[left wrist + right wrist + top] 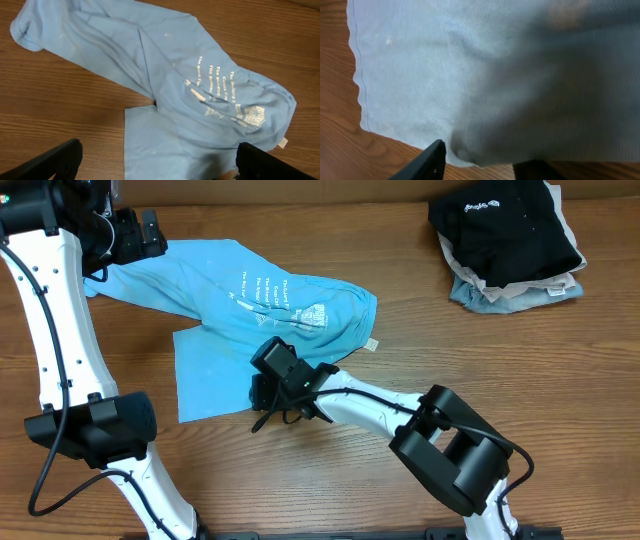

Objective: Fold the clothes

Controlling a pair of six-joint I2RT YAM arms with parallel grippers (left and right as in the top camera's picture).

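Note:
The light sky-blue T-shirt lies crumpled on the wooden table, white print facing up, one sleeve stretching to the far left. It fills the left wrist view and the right wrist view. My left gripper hangs above the far-left sleeve, jaws wide open and empty. My right gripper sits at the shirt's near hem. Its fingers are still closing around a bunched fold of the hem, which rises towards the camera.
A pile of folded garments stands at the far right: a black one with a small white logo on top of beige and grey-blue ones. Bare wooden table lies between the pile and the shirt.

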